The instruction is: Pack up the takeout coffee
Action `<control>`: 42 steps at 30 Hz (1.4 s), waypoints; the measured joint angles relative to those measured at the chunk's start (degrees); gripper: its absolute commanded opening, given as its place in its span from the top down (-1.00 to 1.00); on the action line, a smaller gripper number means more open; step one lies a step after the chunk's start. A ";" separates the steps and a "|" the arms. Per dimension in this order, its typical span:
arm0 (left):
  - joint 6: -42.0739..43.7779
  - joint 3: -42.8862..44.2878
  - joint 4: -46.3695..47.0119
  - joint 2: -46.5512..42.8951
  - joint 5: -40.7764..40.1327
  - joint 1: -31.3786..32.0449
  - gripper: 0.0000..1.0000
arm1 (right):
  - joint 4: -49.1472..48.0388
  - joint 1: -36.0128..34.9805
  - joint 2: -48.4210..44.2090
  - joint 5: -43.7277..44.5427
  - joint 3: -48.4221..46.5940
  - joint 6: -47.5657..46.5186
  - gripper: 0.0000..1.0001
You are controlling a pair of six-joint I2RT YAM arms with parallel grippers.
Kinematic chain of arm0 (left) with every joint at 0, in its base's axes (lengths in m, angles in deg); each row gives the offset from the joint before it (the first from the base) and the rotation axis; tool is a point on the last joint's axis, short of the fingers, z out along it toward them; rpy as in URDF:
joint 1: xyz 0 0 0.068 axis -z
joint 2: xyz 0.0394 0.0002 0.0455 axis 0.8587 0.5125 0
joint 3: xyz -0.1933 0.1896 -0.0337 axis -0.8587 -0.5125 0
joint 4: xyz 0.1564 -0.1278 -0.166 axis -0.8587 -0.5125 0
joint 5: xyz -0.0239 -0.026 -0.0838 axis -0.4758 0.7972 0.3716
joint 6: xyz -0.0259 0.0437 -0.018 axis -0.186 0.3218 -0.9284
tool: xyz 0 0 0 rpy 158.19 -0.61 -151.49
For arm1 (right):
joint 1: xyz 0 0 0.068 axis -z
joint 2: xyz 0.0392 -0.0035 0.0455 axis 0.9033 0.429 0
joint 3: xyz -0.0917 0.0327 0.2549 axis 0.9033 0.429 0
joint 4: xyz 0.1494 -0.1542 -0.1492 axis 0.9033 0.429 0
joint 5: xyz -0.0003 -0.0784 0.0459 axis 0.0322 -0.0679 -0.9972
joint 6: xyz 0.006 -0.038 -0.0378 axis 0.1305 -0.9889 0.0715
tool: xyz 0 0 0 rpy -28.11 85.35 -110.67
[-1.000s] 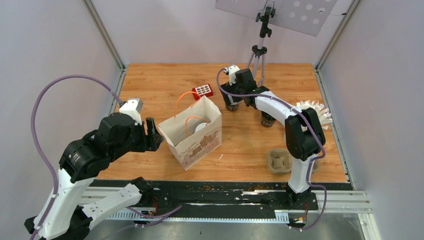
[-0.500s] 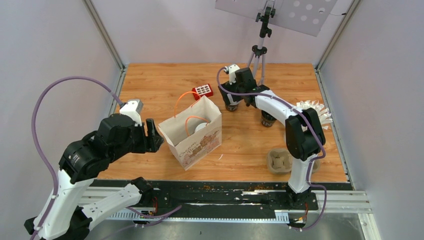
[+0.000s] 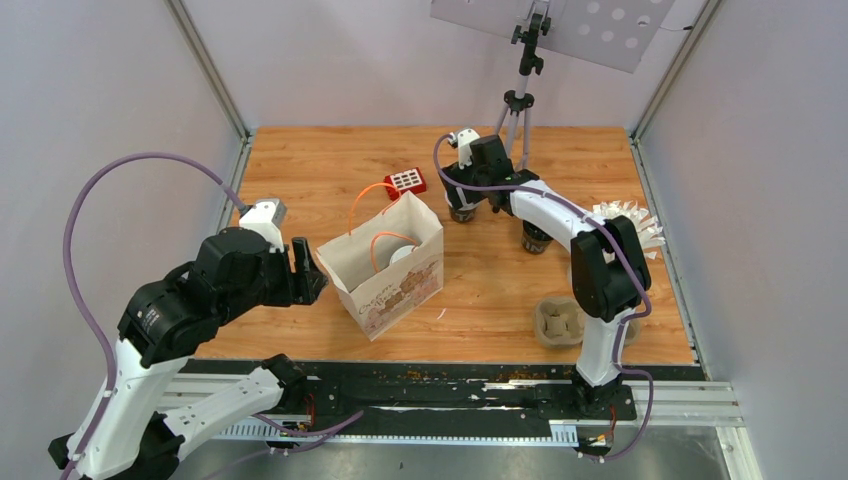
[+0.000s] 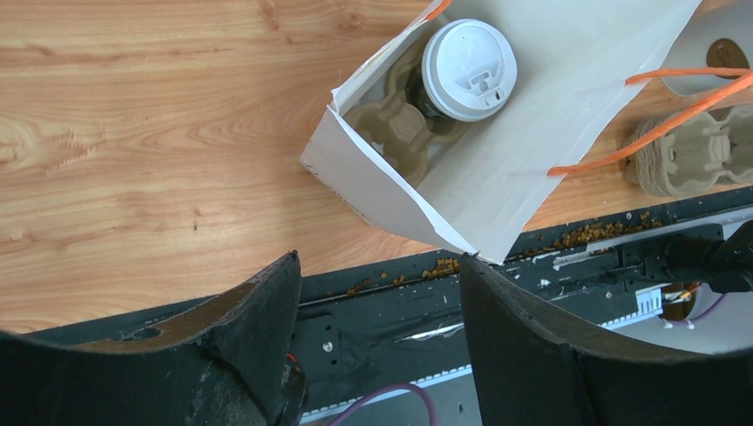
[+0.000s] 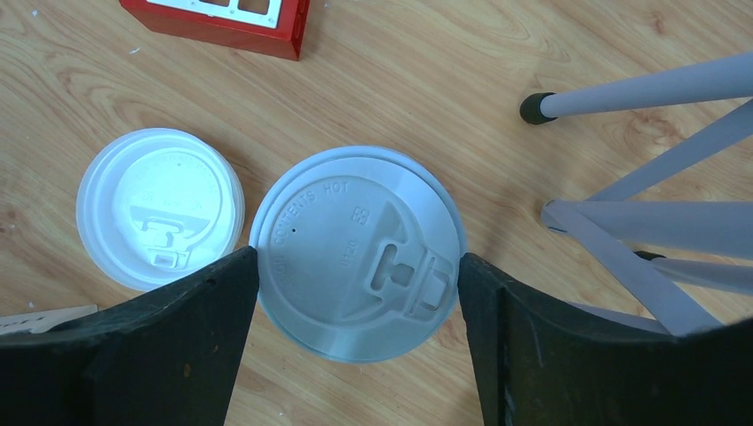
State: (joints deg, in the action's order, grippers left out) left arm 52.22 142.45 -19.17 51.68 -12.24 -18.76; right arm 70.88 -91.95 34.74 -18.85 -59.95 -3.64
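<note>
Now we find one takeout coffee (image 5: 355, 240) standing at the far middle of the wooden table (image 3: 300, 160). Its white lid sits squarely between the fingers (image 5: 142, 346) of the right gripper (image 5: 358, 266). The jaws stand wide to either side, and in the wrist view their inner edges meet the lid's rim. Whether they press on the cup we cannot tell.

Just beside it is a second white lid (image 5: 160, 207); what lies under it we cannot make out. A red box (image 5: 222, 18) lies beyond that lid, and the legs of a tripod (image 5: 639, 213) stand on the other side of the cup.

A second coffee (image 4: 469, 56) sits inside the white paper bag (image 4: 497, 169) with orange handles, seated in a moulded cardboard tray (image 4: 400, 124). The bag stands upright, left of centre. A third black cup (image 3: 536, 238) stands to the right of the first, partly hidden behind the right arm.

Toward the near right lies a stack of spare cup trays (image 3: 560, 320). A white cup of wrapped straws (image 3: 630, 222) stands by the right edge.

The left gripper (image 4: 377, 262) hovers just left of the bag, close to its corner, with its jaws wide and nothing between them.
</note>
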 measured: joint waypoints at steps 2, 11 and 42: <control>0.00 0.00 0.00 0.00 0.00 0.00 -0.46 | -0.15 0.00 0.00 -0.04 0.00 0.00 -0.60; 0.17 0.00 0.00 0.20 0.00 0.00 -0.46 | -0.15 -0.07 0.00 -0.11 0.00 0.00 -0.65; -6.62 -4.44 2.40 1.55 3.02 0.00 -0.34 | 0.92 -0.22 -4.98 -1.05 3.89 0.37 -0.48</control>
State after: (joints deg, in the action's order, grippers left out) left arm 45.60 138.02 -16.76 53.23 -9.22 -18.76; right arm 71.80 -92.17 29.76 -19.90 -56.06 -3.27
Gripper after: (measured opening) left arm 0.679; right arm 0.740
